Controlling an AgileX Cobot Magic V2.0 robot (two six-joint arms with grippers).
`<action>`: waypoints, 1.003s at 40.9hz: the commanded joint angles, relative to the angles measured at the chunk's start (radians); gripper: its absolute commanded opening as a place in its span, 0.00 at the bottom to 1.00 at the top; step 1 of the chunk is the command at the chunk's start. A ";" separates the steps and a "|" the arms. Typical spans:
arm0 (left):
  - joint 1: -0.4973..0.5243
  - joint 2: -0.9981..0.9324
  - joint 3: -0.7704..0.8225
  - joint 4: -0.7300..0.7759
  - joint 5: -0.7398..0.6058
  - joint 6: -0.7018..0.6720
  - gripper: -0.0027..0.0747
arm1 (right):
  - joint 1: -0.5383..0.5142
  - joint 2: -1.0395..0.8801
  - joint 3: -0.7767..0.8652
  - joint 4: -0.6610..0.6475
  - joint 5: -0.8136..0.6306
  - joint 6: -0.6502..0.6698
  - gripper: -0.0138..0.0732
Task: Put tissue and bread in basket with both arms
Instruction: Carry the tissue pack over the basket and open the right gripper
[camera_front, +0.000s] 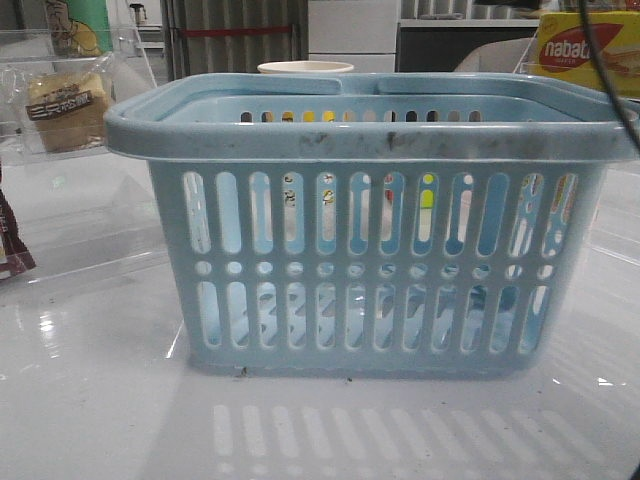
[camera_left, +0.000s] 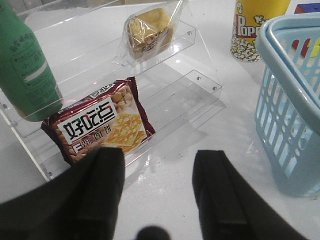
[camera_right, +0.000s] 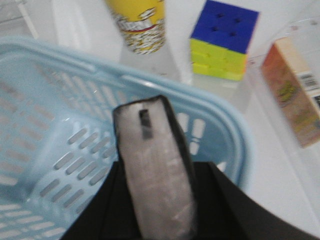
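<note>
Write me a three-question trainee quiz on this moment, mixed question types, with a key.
1. True or false: the bread already lies inside the basket.
2. What does the right gripper hold? A) the puzzle cube B) the tissue pack C) the popcorn cup
3. Fill in: the left gripper is ____, its fingers spread near the biscuit packet on the clear shelf.

Key
1. False. The bread sits on the shelf's upper step, outside the basket.
2. B. The fingers are closed on the tissue pack, above the basket's rim.
3. Open. Nothing is between the fingers.
</note>
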 joint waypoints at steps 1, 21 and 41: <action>-0.002 0.009 -0.031 -0.015 -0.079 -0.007 0.53 | 0.083 -0.007 -0.015 0.003 -0.053 -0.014 0.40; -0.002 0.009 -0.031 -0.015 -0.079 -0.007 0.53 | 0.172 0.161 -0.001 0.007 -0.088 -0.014 0.82; -0.002 0.009 -0.031 -0.015 -0.079 -0.007 0.55 | 0.172 -0.209 0.187 0.006 -0.140 -0.101 0.76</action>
